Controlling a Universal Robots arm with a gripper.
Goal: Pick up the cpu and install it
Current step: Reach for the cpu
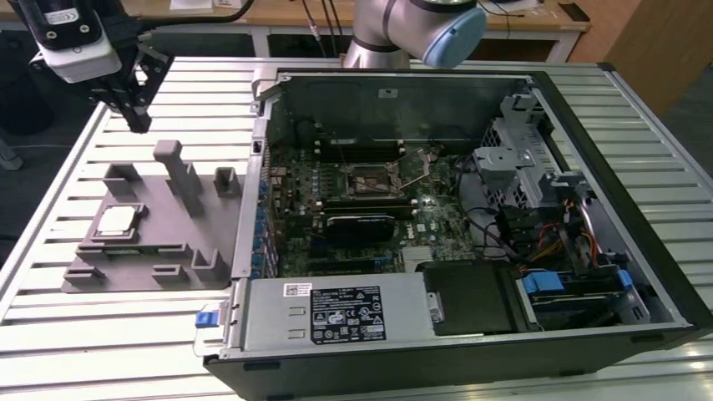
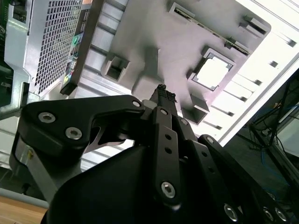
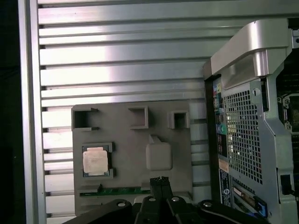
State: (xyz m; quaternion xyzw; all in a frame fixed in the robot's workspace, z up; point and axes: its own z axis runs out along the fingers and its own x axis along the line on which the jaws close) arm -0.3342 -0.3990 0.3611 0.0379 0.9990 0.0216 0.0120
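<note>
Hidden bits first: the arm (image 1: 452, 38) is cut off at the upper edge of the exterior view, so we get one blue-capped joint behind the computer case (image 1: 635, 192) and the wrist at that view's upper left. The socket (image 1: 366, 180) on the motherboard (image 1: 295, 200) is too small for us to tell whether it is open or latched. A green strip (image 3: 121, 190) along the fixture's edge is half covered by the hand in the first wrist view, and we can't say what it is. Counts: one cpu (image 1: 116, 220), one grey fixture (image 1: 156, 242), one open case, one grey box (image 1: 279, 313) with a white label, and three small pockets (image 3: 139, 117) in a row on the fixture. The cpu lies flat, silver side up, in its square recess on the fixture, on the slatted counter (image 1: 112, 334) beside the case at the exterior view's left. The hand (image 1: 139, 125) points straight down over the counter, near the fixture's far edge and well above it, apart from the cpu. In both wrist views its fingers (image 2: 162, 95) are pressed together with nothing between them.
</note>
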